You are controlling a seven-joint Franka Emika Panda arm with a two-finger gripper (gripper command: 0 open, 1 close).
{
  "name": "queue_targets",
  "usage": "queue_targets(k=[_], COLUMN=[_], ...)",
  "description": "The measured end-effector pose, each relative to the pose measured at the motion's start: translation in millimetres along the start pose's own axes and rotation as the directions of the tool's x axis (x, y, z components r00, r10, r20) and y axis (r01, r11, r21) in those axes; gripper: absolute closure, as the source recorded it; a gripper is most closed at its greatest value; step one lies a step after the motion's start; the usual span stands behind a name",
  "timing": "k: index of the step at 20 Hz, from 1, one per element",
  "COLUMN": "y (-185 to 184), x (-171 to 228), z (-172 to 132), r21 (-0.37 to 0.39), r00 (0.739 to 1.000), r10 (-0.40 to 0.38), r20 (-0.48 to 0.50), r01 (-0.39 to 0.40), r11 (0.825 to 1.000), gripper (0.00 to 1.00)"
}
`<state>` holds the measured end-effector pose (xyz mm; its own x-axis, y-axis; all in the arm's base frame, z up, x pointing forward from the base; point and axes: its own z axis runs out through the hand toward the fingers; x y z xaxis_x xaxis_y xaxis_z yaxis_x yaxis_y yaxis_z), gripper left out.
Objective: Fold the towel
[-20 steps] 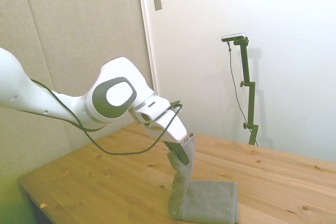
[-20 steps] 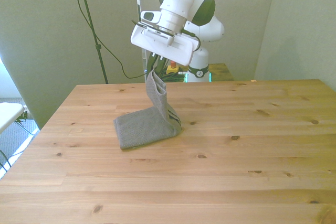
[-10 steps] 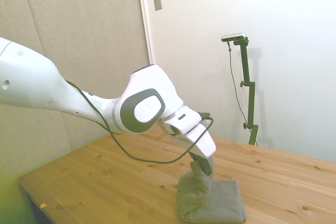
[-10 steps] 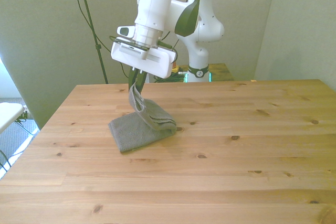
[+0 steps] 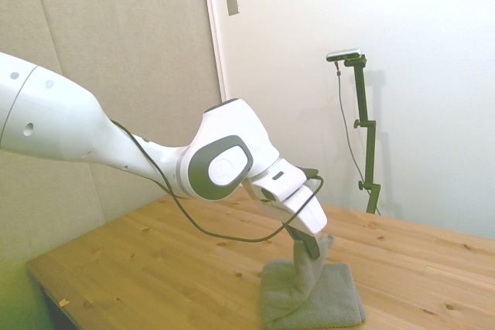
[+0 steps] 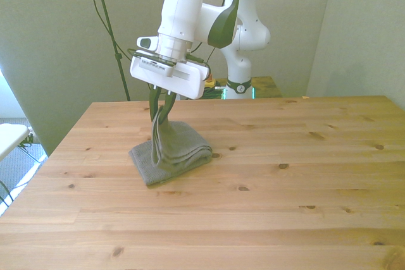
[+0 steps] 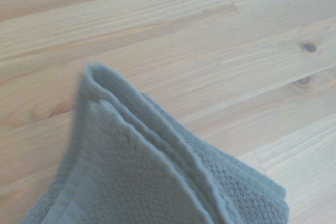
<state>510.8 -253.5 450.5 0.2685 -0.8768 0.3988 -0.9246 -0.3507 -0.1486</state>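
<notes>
The white two-finger gripper (image 6: 161, 100) has its jaws clenched on a raised edge of the plain grey terry towel (image 6: 172, 153) — the rest lies folded on the wooden surface (image 6: 285, 181).

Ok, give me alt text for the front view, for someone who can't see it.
A white robot arm's gripper holds one end of a grey towel lifted above a wooden table. The rest of the towel lies folded in layers on the table beneath it.
</notes>
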Motion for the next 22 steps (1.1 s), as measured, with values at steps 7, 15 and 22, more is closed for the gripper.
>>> queue_targets(k=[7, 15, 22], y=[1.5, 36.9, 75.4], x=[4.4, -37.8, -132.0], z=[-3.5, -56.9, -100.8], r21=[0.008, 0.05, 0.116], r00=[1.0, 0.988, 0.936], r10=[0.012, -0.076, -0.247], r20=[0.003, 0.135, 0.249], r01=[-0.012, 0.07, 0.224], r11=[1.0, 0.996, 0.968], gripper=[0.0, 0.0, 0.0])
